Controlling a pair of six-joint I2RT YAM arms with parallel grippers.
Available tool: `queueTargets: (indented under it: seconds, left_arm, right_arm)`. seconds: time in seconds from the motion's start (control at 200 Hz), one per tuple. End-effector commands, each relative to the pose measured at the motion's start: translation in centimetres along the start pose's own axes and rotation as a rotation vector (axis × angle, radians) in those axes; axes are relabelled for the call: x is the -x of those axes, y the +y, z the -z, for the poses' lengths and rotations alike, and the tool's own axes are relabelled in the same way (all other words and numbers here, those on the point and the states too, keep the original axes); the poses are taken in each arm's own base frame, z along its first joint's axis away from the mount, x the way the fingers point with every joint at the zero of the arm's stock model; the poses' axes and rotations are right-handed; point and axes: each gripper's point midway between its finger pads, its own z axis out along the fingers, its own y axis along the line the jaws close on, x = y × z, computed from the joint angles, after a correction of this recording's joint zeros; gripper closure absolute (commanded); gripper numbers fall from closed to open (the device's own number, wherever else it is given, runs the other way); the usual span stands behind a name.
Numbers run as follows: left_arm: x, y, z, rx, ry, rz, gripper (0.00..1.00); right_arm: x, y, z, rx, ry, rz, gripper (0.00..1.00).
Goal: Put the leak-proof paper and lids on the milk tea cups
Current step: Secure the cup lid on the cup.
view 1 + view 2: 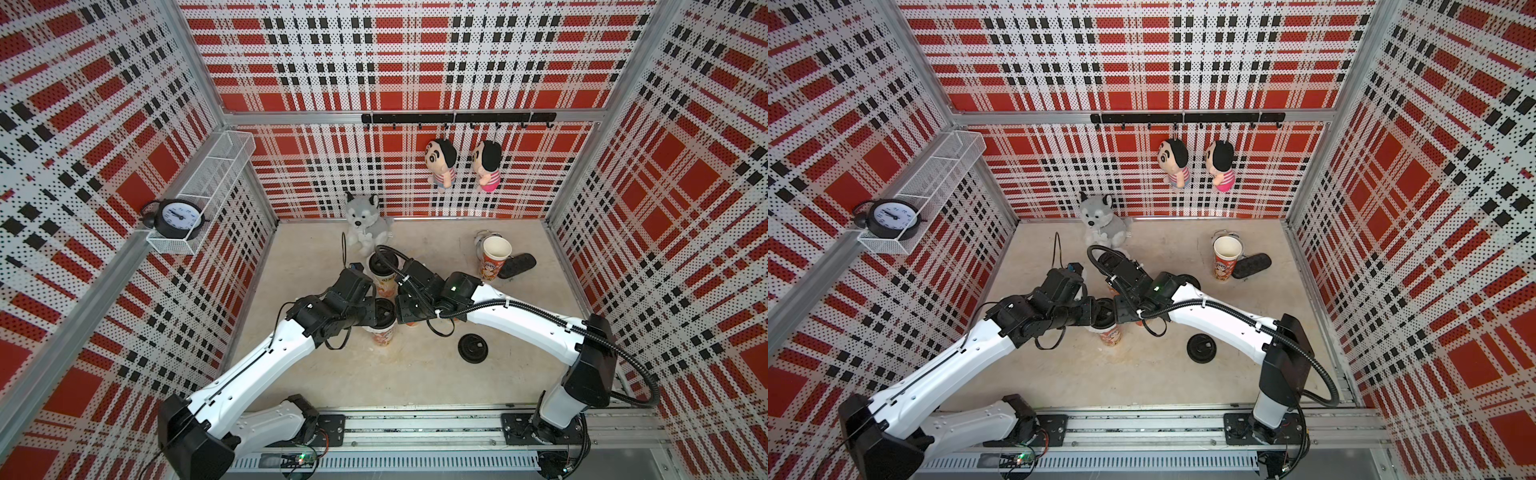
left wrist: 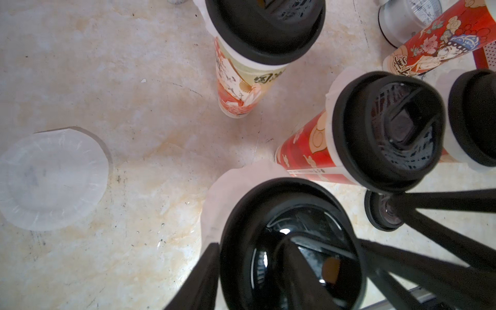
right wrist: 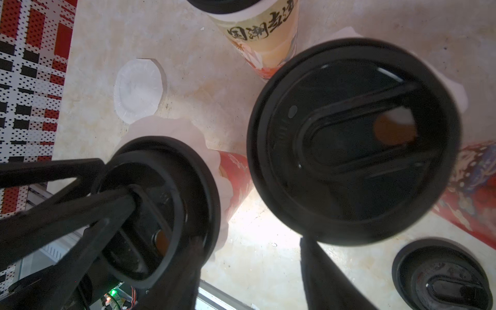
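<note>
Black lids [image 2: 386, 134] cap four cups [image 2: 241, 88] over paper [image 2: 217, 198]; fifth cup [image 1: 494, 253] stands uncapped, well apart from right tool [image 3: 249, 241], jaws apart. One spare sheet [image 2: 53, 177] lies near left tool [image 2: 249, 247], hold indeterminate.

alarm clock [image 1: 179, 216] sits in white wire basket [image 1: 220, 166].

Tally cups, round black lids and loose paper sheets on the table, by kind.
Milk tea cups: 5 (4 lidded, 1 open)
Black lids: 5 (4 on cups, 1 loose)
Loose leak-proof paper: 1 plainly seen
Total: 11
</note>
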Motion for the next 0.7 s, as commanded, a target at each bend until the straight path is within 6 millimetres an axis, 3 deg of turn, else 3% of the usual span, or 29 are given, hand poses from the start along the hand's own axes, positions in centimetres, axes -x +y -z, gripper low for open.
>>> queueTargets:
  seconds: [0.0,0.381,0.696]
  left_arm:
    - [-4.4,2.3,-1.6,0.094,0.162,-0.036,0.58]
    - [-4.3,2.1,-1.4,0.084,0.155,-0.036,0.58]
    - [-4.5,2.2,-1.3,0.079,0.154,-0.038,0.58]
  right_arm:
    - [-0.2,0.6,-0.5,0.011,0.004,-0.009,0.39]
    - [-1.8,-0.3,-1.2,-0.032,0.035,-0.047,0.44]
    - [-6.7,-2.4,-3.6,-0.131,0.139,-0.091,0.46]
